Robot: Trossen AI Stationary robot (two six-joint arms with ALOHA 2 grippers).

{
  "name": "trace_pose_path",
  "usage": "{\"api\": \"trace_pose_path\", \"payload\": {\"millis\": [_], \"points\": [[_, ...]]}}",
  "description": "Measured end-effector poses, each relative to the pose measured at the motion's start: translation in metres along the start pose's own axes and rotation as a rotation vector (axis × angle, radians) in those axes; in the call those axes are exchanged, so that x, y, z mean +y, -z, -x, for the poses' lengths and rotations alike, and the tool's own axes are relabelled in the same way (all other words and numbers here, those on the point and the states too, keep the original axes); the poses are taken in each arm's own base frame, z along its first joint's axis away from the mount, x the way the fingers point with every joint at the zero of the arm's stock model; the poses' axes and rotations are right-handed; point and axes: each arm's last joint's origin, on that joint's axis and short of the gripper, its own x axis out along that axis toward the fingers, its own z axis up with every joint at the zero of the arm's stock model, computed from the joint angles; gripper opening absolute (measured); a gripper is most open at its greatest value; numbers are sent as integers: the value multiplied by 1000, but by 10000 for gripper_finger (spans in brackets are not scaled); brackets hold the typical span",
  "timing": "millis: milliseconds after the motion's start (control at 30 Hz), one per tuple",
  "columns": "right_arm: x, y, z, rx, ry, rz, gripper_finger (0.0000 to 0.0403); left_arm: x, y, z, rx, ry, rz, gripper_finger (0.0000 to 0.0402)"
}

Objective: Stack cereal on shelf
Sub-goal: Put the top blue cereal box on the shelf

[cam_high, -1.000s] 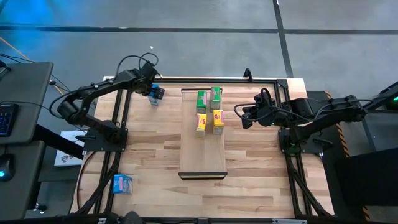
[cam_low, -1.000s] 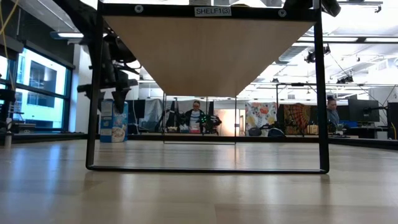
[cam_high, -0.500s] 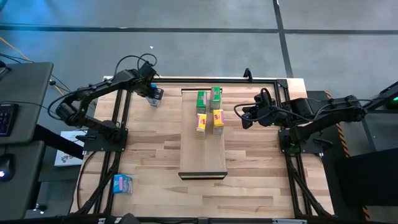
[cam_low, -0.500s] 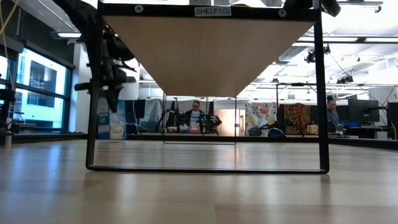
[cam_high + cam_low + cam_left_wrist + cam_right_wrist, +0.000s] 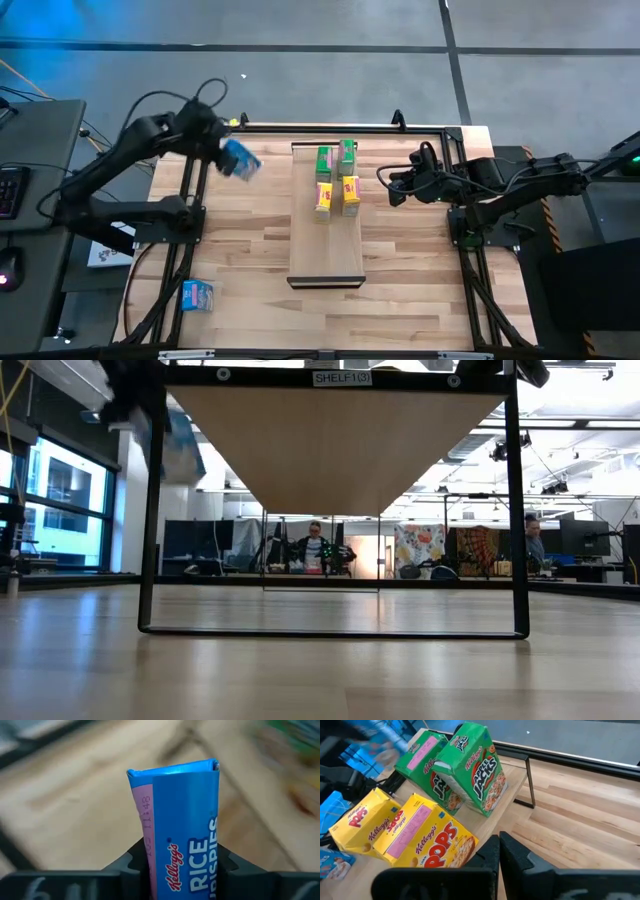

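Left arm: raised over the table's far left corner, left gripper (image 5: 228,150) clamped on a blue cardboard cereal box (image 5: 240,159), seemingly airborne.
Right arm: beside the long light-wood shelf (image 5: 326,255), right gripper (image 5: 393,190) fingers together.
Shelf: green and yellow boxes (image 5: 336,178) at its far end.

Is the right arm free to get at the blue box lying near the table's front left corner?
Probably not: that blue box lies across the shelf from the shut right claw, on the left arm's side.

Green pair (image 5: 335,158), yellow pair (image 5: 336,193) on shelf (image 5: 326,255); blue box (image 5: 239,159) aloft; blue box (image 5: 197,295) on tabletop.
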Motion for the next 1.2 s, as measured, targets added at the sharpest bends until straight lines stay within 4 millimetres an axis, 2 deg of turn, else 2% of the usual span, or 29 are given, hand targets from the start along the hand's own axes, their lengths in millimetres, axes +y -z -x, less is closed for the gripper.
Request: {"api": "trace_pose_path", "payload": {"millis": [133,300,467,600,767,900,1033,1200], "points": [[0,0,0,13,-7,-18,1,-29,22,27,88,184,-72,91],[0,1,0,29,-13,2,1,-73,35,47,95,404,-104,88],[0,1,0,41,-20,69,1,-134,36,57,-23,583,-159,88],[0,2,0,54,-28,101,1,-186,35,58,-77,631,-287,88],[0,2,0,58,-29,120,1,-242,34,49,-129,608,-533,88],[1,3,0,74,-40,129,1,-278,35,31,-168,566,-705,88],[1,2,0,75,-43,124,1,-301,35,8,-182,515,-799,88],[2,-1,3,70,-56,112,1,-315,38,-28,-155,425,-876,88]]}}
